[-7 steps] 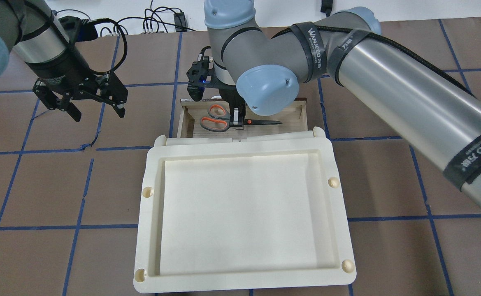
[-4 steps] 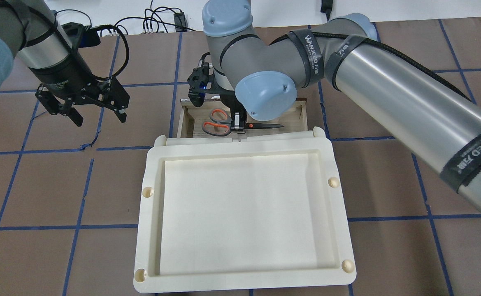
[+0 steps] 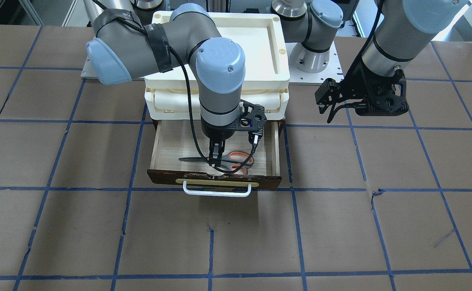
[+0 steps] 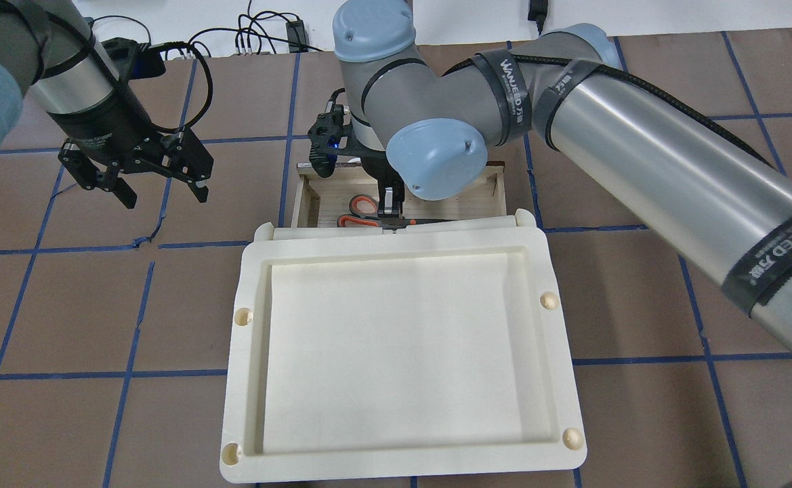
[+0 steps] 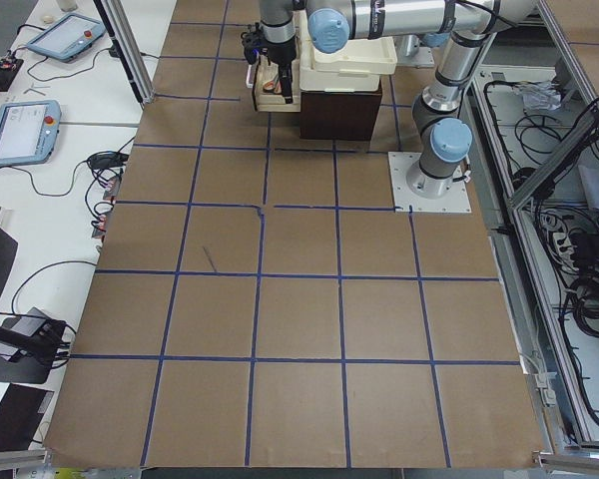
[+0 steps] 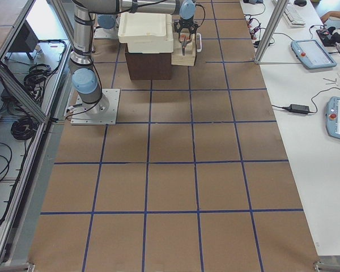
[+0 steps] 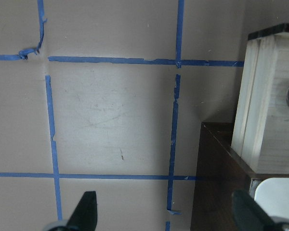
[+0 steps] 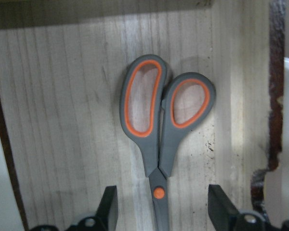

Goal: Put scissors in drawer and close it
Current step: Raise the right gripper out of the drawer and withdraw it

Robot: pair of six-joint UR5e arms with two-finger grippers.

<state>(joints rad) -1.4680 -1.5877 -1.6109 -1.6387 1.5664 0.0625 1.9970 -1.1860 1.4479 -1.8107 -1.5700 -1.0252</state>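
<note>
The scissors (image 8: 159, 159), with grey-and-orange loop handles, lie flat on the floor of the open pale-wood drawer (image 3: 167, 141). They also show in the front view (image 3: 244, 155) and in the overhead view (image 4: 362, 203), where the tray's edge partly hides them. My right gripper (image 8: 164, 211) reaches down into the drawer (image 4: 484, 190) and is open. Its fingers (image 8: 108, 207) stand either side of the scissors' pivot without touching it. It also shows in the front view (image 3: 215, 158) and overhead (image 4: 389, 203). My left gripper (image 4: 135, 179) hangs open and empty over the table, left of the drawer.
The drawer's dark front with its white bar handle (image 3: 217, 190) faces away from the robot. A cream plastic tray (image 4: 402, 352) tops the cabinet, above cream flap compartments (image 3: 171, 103). The left wrist view shows the drawer's side (image 7: 265, 96) and brown paper with blue tape lines.
My right gripper has opened in the drawer and let go of the scissors, which now lie on its floor. The left arm has shifted slightly.
</note>
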